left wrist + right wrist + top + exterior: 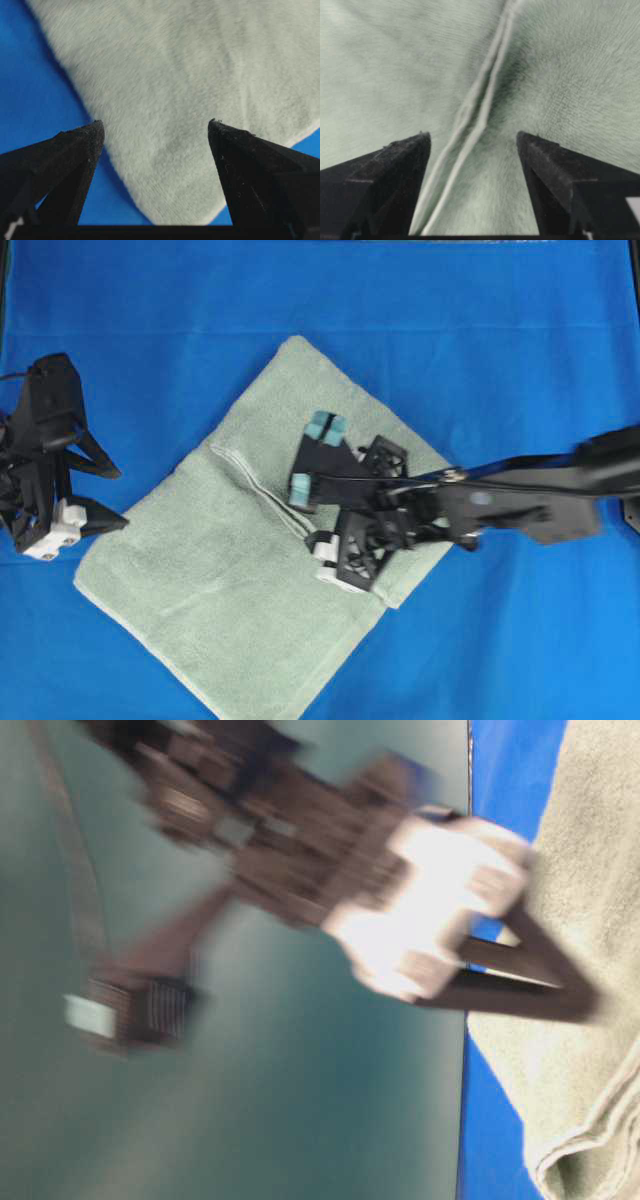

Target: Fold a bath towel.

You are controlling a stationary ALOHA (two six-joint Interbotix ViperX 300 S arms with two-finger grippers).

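Bright blue table covering (500, 340) everywhere, wall to wall. Over on the left, left gripper (112, 498) parked off the cloth, fingers spread wide, nothing between them, hovering just beside the near-left edge. Centre stage, bath towel (230, 570) lying diagonal, already folded over once by the look of it, hemmed edge band (262, 495) running across the middle as a doubled seam. Moving right, right gripper (310, 460) reaching in over the towel's right half, fingers apart, empty, poised above that seam. At a guess around halfway: one fold down, at least another left, plus smoothing. Worth noting from the right wrist view: the two hem lines side by side, far crisper than from overhead. Table-level view mostly motion blur, little gained there.
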